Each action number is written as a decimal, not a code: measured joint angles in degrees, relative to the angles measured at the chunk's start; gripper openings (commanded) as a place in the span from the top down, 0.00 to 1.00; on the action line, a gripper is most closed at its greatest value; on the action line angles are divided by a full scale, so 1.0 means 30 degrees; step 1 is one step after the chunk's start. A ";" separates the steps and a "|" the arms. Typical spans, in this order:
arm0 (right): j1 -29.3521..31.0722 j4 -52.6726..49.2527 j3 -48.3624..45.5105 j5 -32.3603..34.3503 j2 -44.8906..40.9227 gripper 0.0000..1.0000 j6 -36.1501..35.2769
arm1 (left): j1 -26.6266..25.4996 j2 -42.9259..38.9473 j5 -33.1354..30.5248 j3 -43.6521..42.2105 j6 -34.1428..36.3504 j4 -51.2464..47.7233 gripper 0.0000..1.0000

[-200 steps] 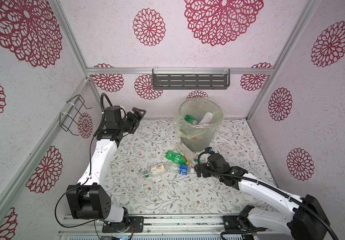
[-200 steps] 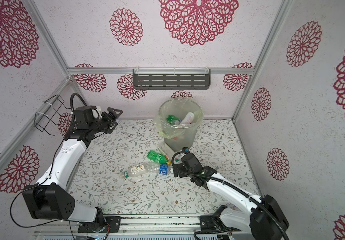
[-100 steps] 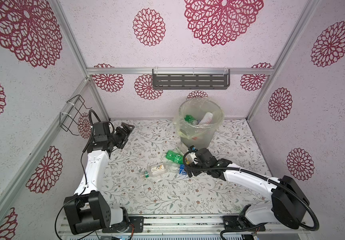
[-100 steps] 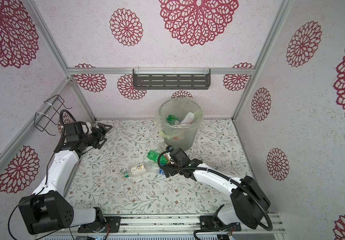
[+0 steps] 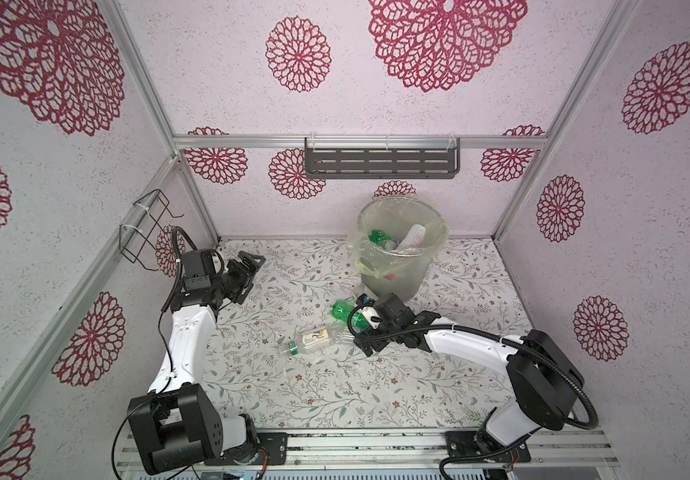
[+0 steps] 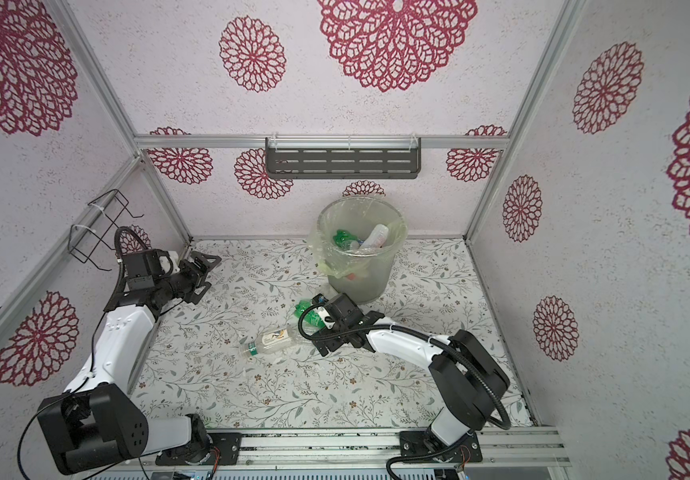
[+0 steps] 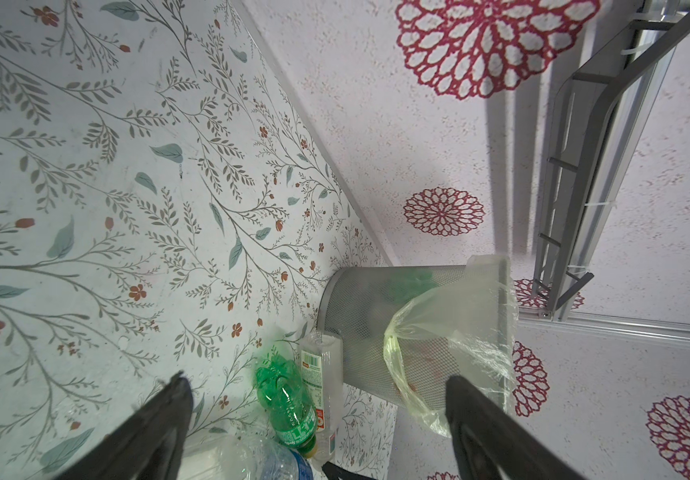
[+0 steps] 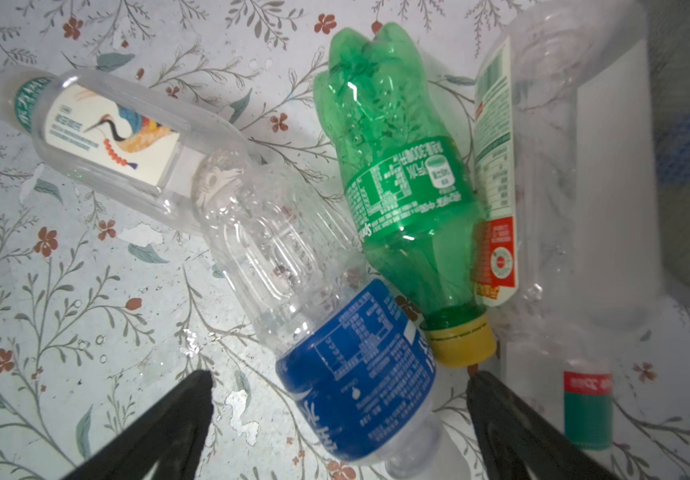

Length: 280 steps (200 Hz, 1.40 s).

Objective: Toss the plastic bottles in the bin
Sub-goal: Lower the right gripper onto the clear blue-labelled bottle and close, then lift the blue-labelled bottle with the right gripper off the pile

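- In both top views the bin [image 5: 416,276] [image 6: 370,278] stands by the back wall. The binned bottles [image 5: 412,239], one green, one white and the rest clear, lie inside it.
- On the flowered table [image 5: 293,395] just in front lie the loose ones. A clear red-label bottle is nearest the bin, a green one next to it, and a bird-label bottle [image 5: 314,338] lies further out.
- The right gripper [image 5: 363,326] sits low over that cluster, jaws wide apart. The left gripper [image 5: 254,277] hangs well away near the left wall, jaws spread too, holding nothing.
- Left wrist view: the left gripper [image 7: 316,386] gapes wide. Beyond it are the bin's mesh side and bag, the green bottle, and a red-label bottle [image 7: 322,374] just beside the bin's foot.
- Right wrist view: the right gripper [image 8: 340,378] is spread either side of a blue-label bottle [image 8: 356,374]. I can't tell whether it touches. The green bottle [image 8: 397,166] lies against that one, its yellow cap near one fingertip.
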 measured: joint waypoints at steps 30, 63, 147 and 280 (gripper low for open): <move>0.0131 -0.0007 0.0255 -0.0029 0.0729 0.01 -0.0321 | 0.0036 0.0000 0.0080 -0.0131 -0.0066 0.0044 0.03; 0.0386 0.0007 0.0255 -0.0109 0.0831 0.03 -0.0634 | 0.0073 0.0000 0.0087 -0.0138 -0.0066 0.0051 0.03; 0.0743 0.0022 0.0233 0.0007 0.1282 0.09 -0.0707 | 0.0321 0.0007 0.0131 -0.0131 -0.0255 0.0182 0.03; 0.0896 0.1508 -0.1829 0.0415 0.0925 0.42 0.0561 | 0.0321 0.0044 0.0233 -0.0168 -0.0284 0.0197 0.03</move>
